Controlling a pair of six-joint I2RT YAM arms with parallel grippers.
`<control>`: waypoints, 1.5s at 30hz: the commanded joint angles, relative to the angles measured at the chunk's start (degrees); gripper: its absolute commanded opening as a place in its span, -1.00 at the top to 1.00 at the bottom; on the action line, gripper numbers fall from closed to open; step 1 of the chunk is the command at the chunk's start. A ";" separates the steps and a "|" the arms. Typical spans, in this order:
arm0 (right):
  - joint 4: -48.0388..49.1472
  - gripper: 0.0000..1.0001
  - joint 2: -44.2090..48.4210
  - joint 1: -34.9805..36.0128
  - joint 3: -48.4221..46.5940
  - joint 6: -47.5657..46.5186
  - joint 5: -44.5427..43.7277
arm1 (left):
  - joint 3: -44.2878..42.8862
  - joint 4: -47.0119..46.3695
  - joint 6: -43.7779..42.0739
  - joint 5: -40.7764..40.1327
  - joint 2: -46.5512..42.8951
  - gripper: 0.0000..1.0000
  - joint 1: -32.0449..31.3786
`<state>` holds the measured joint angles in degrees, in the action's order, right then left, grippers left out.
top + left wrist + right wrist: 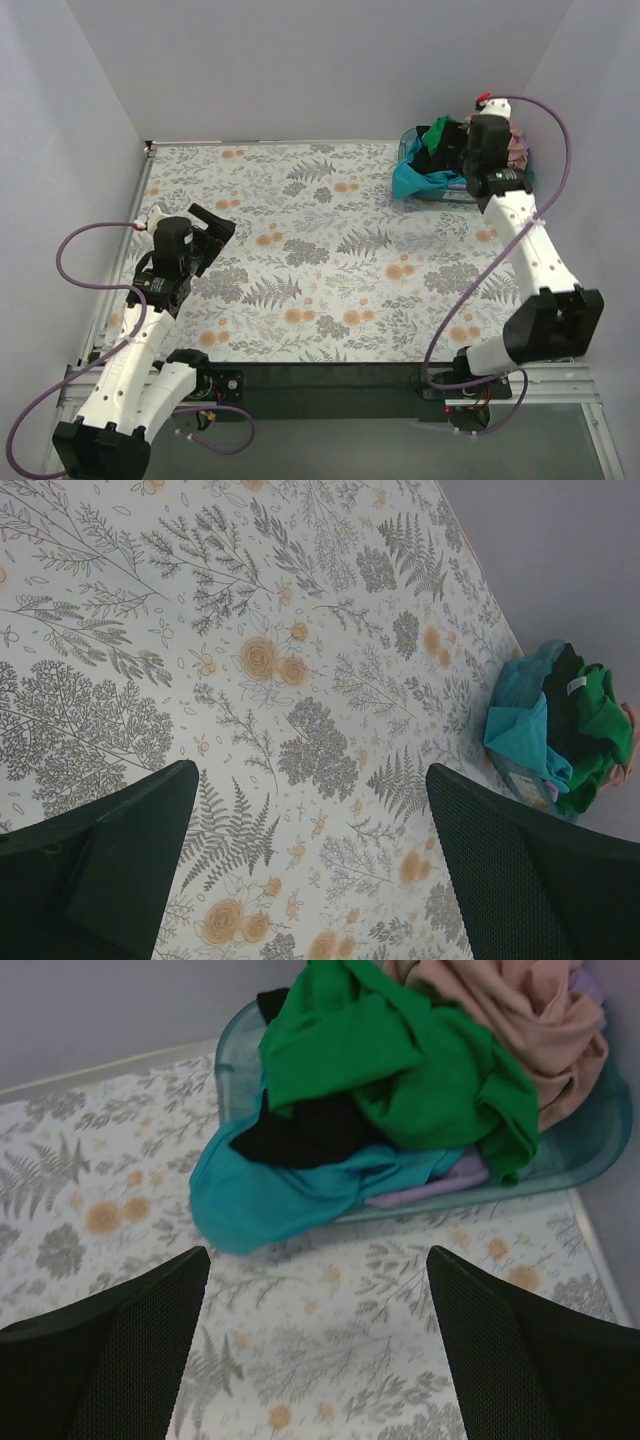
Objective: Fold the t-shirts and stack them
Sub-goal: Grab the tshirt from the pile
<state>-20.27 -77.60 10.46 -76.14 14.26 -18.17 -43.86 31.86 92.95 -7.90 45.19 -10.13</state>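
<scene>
Several crumpled t-shirts are piled in a blue basket [592, 1145] at the table's far right. In the right wrist view a green shirt [400, 1055] lies on top. A black one [300, 1132] lies inside the basket and a turquoise one [265, 1200] spills over the rim onto the table. A lilac one [430, 1185] lies underneath and a dusty pink one [510, 1010] at the back. My right gripper [318, 1252] is open and empty, hovering just in front of the basket. My left gripper [311, 768] is open and empty above the table's left side [215, 225], far from the pile [440, 150].
The floral-patterned table [330, 250] is walled in at the back and both sides. The basket [445, 193] stands in the far right corner and also shows in the left wrist view [512, 772]. Purple cables loop beside both arms.
</scene>
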 commanded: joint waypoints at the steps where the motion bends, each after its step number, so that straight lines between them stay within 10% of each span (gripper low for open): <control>1: 1.20 -0.91 -8.59 -4.56 -10.68 -6.52 1.92 | -1.23 -3.12 -2.07 1.04 1.83 -0.96 0.29; 14: 0.85 -0.87 -45.43 -15.64 -52.05 -6.96 -1.95 | -0.18 -8.21 -5.67 5.53 10.88 -0.96 0.29; 24: 8.23 -0.82 -55.55 -18.28 -51.92 -5.39 -0.02 | 0.44 -9.62 -6.64 3.77 11.41 -0.96 0.20; 31: 11.13 0.00 -56.96 -18.81 -52.89 -7.14 -0.90 | 1.23 -9.53 -6.73 3.86 11.33 -0.96 0.29; 34: 12.27 0.48 -55.73 -18.81 -52.18 -8.02 -0.72 | 1.14 -9.36 -6.46 3.95 11.06 -0.96 0.20; 35: 12.54 0.91 -55.29 -18.81 -51.66 -8.28 -0.64 | 1.14 -9.36 -6.46 4.12 10.89 -0.96 0.20; 45: 19.64 0.97 -36.24 -16.27 -40.08 -6.70 5.69 | 1.49 -9.01 -5.67 5.53 6.32 -0.96 0.20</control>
<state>-10.35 -127.11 -7.62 -118.85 7.09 -14.85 -42.70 23.07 87.39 -3.38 54.04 -10.13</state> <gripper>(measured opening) 0.031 0.982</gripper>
